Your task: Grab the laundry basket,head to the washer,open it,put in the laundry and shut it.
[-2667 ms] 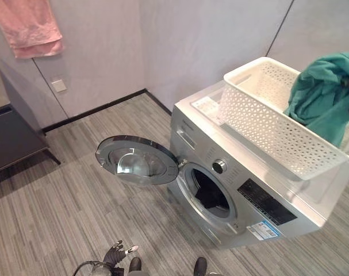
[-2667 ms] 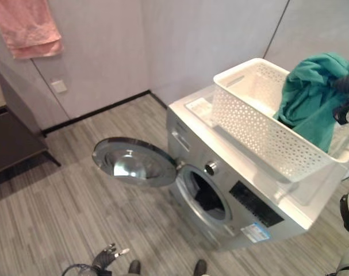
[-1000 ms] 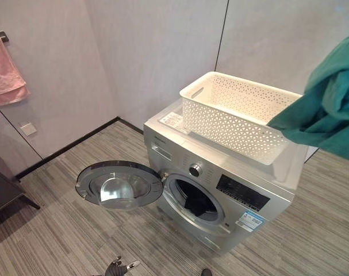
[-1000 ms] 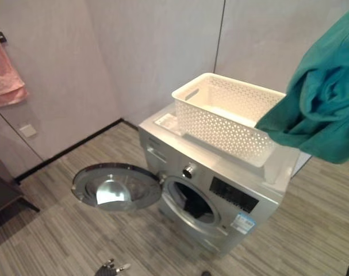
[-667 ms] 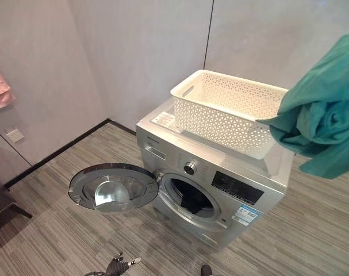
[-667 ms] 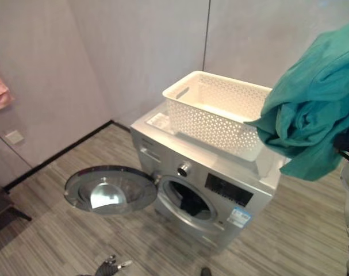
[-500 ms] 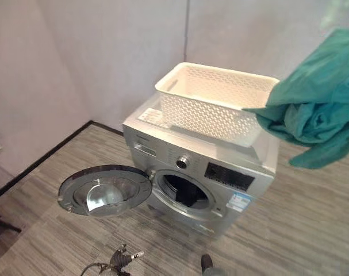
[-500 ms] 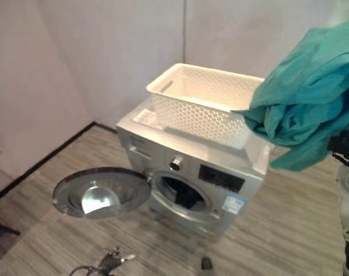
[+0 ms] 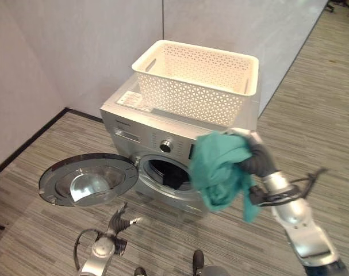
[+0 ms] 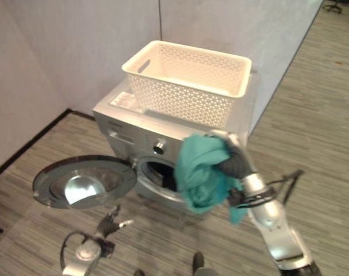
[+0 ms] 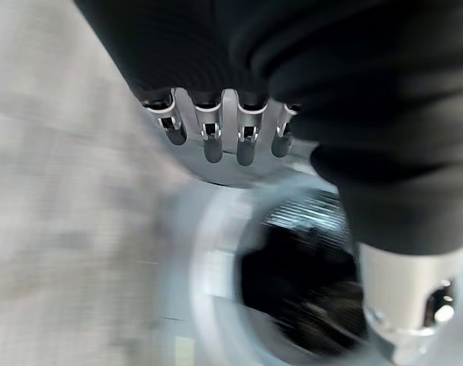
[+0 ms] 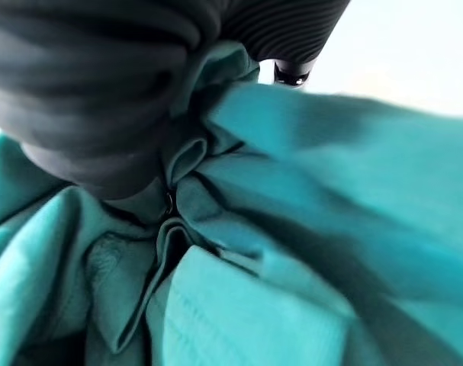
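Observation:
A silver washer (image 9: 123,115) stands against the wall with its round door (image 9: 88,179) swung wide open to the left and its dark drum opening (image 9: 165,172) showing. The white laundry basket (image 9: 196,80) rests on top of it. My right hand (image 9: 253,154) is shut on a teal cloth (image 9: 220,172), which hangs bunched in front of the washer just right of the drum opening; the teal cloth (image 12: 292,229) is gripped tightly in the right wrist view. My left hand (image 9: 119,219) hangs in the air in front of the washer, its fingers (image 11: 208,137) relaxed and holding nothing.
Grey walls run behind the washer, with a black skirting line (image 9: 25,146) at the left. Striped grey flooring (image 9: 312,109) stretches away to the right.
The camera has swung right and down. My right hand has brought the teal cloth down from high at the right to the front of the washer, beside the drum opening.

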Tool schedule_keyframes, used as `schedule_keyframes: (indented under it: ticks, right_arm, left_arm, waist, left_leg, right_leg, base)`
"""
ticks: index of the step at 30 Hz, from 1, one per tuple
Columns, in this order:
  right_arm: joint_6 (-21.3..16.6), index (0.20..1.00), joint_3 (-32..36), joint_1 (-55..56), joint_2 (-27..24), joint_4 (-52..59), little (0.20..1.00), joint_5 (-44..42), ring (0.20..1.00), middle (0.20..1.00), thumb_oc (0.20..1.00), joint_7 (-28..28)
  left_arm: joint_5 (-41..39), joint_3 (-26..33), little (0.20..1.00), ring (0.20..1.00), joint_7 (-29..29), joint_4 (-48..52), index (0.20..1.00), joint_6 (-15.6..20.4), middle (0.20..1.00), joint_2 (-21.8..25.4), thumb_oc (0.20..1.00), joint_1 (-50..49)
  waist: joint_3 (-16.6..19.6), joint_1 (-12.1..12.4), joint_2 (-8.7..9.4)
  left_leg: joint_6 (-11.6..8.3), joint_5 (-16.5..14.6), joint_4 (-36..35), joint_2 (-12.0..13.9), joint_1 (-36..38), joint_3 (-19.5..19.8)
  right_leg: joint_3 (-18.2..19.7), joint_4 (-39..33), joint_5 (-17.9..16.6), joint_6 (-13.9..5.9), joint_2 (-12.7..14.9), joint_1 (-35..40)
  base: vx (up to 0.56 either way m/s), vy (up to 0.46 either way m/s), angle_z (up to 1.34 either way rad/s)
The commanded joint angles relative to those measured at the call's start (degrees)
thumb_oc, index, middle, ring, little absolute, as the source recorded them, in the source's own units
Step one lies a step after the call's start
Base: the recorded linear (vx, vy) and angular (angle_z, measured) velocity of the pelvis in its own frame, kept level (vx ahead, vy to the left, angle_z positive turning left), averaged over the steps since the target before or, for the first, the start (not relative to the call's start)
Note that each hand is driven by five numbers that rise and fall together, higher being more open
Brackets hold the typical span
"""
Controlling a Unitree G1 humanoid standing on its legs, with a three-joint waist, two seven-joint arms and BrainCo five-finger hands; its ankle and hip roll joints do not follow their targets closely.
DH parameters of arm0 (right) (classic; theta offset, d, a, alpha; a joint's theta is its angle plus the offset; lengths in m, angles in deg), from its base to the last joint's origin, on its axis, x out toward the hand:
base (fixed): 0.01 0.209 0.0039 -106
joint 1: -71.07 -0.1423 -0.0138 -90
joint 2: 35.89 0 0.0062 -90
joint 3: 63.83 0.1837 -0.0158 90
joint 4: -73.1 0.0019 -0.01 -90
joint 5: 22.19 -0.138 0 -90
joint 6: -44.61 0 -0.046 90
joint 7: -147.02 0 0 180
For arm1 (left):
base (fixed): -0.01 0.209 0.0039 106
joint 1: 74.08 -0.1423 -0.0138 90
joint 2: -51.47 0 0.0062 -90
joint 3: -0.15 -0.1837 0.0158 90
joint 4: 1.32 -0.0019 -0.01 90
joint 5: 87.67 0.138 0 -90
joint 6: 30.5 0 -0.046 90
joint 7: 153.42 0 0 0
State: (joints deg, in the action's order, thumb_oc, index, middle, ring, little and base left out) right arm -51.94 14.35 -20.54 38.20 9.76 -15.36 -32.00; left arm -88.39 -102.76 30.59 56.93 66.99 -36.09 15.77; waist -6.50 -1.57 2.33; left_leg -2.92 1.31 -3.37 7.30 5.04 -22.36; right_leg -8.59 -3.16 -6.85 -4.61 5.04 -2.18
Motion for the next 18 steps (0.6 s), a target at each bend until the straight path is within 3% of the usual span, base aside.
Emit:
schedule_keyframes:
  ticks: [1,6,11,12,15,18]
  right_arm:
    - [-3.0,0.200,2.7,-2.8,2.1,1.9,0.200,-5.2,0.200,0.200,0.200,-0.7]
    - [-1.6,0.200,0.9,-1.0,2.4,0.5,0.200,-6.6,0.200,0.200,0.200,-1.6]
    - [-0.7,0.200,0.7,-0.3,2.1,-0.3,0.200,-7.6,0.200,0.200,0.200,-2.4]
    - [-0.4,0.200,0.8,-0.3,2.0,-0.4,0.200,-8.4,0.200,0.200,0.200,-2.8]
    - [-0.4,0.200,0.7,-0.3,1.9,-0.4,0.200,-9.4,0.200,0.200,0.200,-2.6]
    - [0.1,0.200,0.2,-1.1,1.8,-0.2,0.200,-10.4,0.200,0.200,0.200,-1.6]
  left_arm:
    - [2.1,-1.6,1.000,1.000,-1.4,8.3,1.000,3.7,1.000,5.7,1.000,1.0]
    - [-0.7,-3.8,1.000,1.000,-4.5,19.7,1.000,4.3,1.000,7.4,1.000,1.3]
    - [-1.6,-7.9,1.000,1.000,-9.5,24.2,1.000,3.4,1.000,9.4,1.000,2.6]
    - [-5.1,-9.8,1.000,1.000,-12.3,26.3,1.000,3.0,1.000,10.3,1.000,3.5]
    - [-10.3,-11.1,1.000,1.000,-13.5,27.4,1.000,2.2,1.000,10.1,1.000,4.2]
    - [-15.3,-16.6,1.000,1.000,-14.4,26.8,1.000,0.0,1.000,7.7,1.000,8.0]
  waist:
    - [3.2,1.4,2.55]
    - [3.3,1.6,2.34]
    - [4.0,1.7,2.23]
    - [4.0,1.5,2.11]
    - [3.8,1.3,2.08]
    - [3.3,0.5,2.16]
  left_leg:
    - [4.10,-5.8,3.3,-5.5,-4.4,1.8]
    - [3.35,-4.8,2.5,-5.1,-4.7,3.9]
    - [2.95,-4.1,2.0,-4.9,-4.4,4.4]
    - [2.79,-4.1,2.1,-4.8,-4.2,4.5]
    - [2.73,-4.4,2.9,-4.5,-4.3,4.7]
    - [2.57,-4.7,5.0,-4.0,-5.0,4.9]
  right_leg:
    - [-2.4,5.0,12.1,-3.60,5.0,6.8]
    - [-3.8,3.3,11.7,-3.40,4.6,8.0]
    - [-4.7,2.9,11.8,-3.11,4.3,8.9]
    - [-5.0,3.1,12.0,-2.97,4.3,9.1]
    - [-5.2,3.5,12.1,-2.69,4.2,9.1]
    - [-5.4,4.1,12.4,-2.13,4.0,9.1]
  base:
    - [0.00,-0.044,-0.06]
    - [0.00,-0.063,0.16]
    - [0.03,-0.033,0.25]
    - [0.04,-0.025,0.13]
    - [0.02,-0.027,0.18]
    - [0.00,-0.034,0.06]
